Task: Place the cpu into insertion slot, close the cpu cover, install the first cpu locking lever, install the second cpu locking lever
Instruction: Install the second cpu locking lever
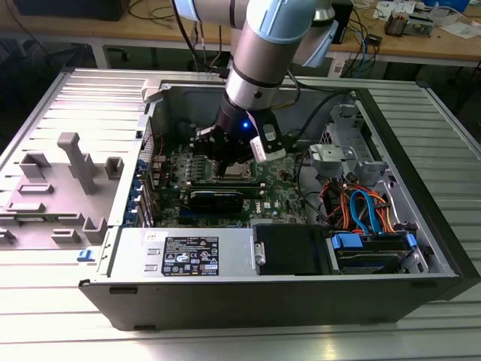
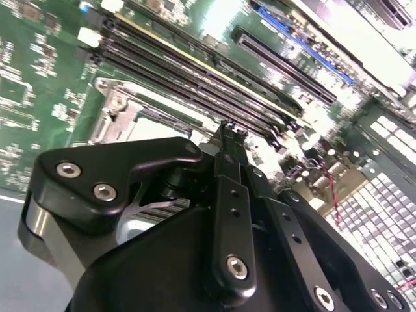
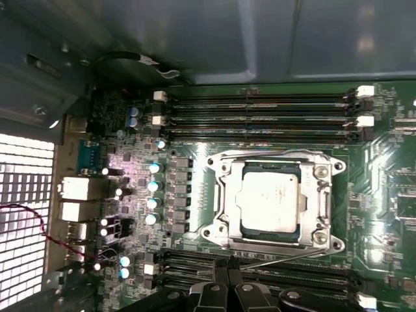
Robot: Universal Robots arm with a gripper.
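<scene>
The end effector is beside the insertion slot (its grip closed); the cpu sits framed.

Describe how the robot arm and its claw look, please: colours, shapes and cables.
In the exterior view the arm is a thick silver-grey tube with pale blue joint caps. A small blue light glows at its dark wrist, beside a white block with thin cables. In the second wrist view the claw is matte black, made of flat linked bars with silver screws.
</scene>
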